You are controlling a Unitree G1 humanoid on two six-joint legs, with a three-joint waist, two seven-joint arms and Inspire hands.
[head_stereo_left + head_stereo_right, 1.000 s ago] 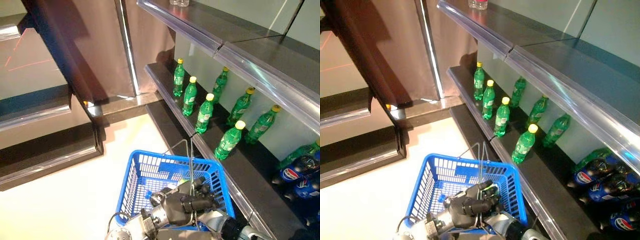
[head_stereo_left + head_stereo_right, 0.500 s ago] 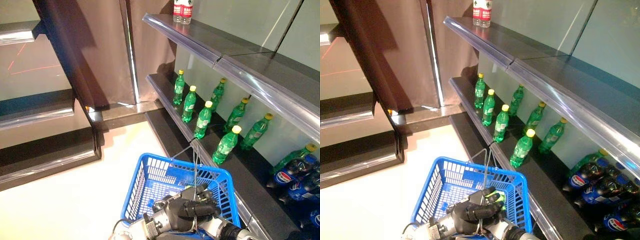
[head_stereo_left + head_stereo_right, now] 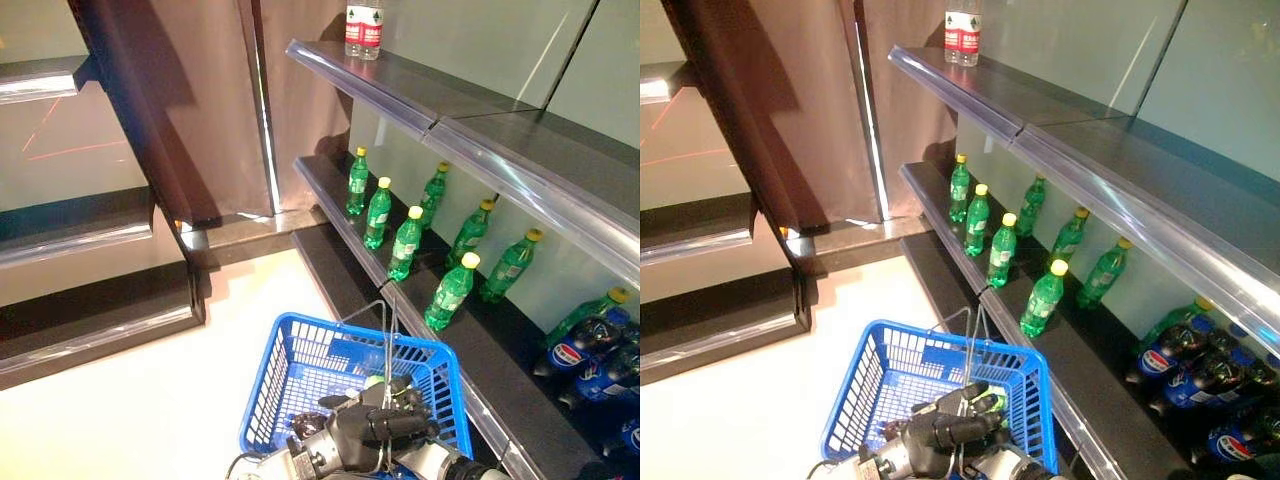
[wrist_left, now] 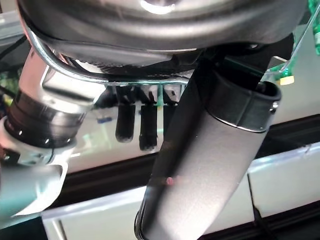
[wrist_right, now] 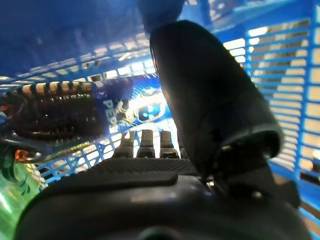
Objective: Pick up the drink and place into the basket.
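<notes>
Eye views: blue basket [image 3: 300,385] beside shelf [image 3: 470,345] of green bottles [image 3: 451,289]; left hand [image 3: 375,428] clenched on wire handle [image 3: 388,330].
Left wrist: fingers [image 4: 141,125] curled round handle.
Right wrist: right hand [image 5: 210,100] inside basket, fingers still closed on bottle; cola bottle [image 5: 75,112] lying on basket floor. Placing nearly done; next, open and withdraw hand.

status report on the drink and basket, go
Left robot hand shut on basket handle. Right robot hand inside basket holding cola bottle, beside green bottle. Nothing blocking.
</notes>
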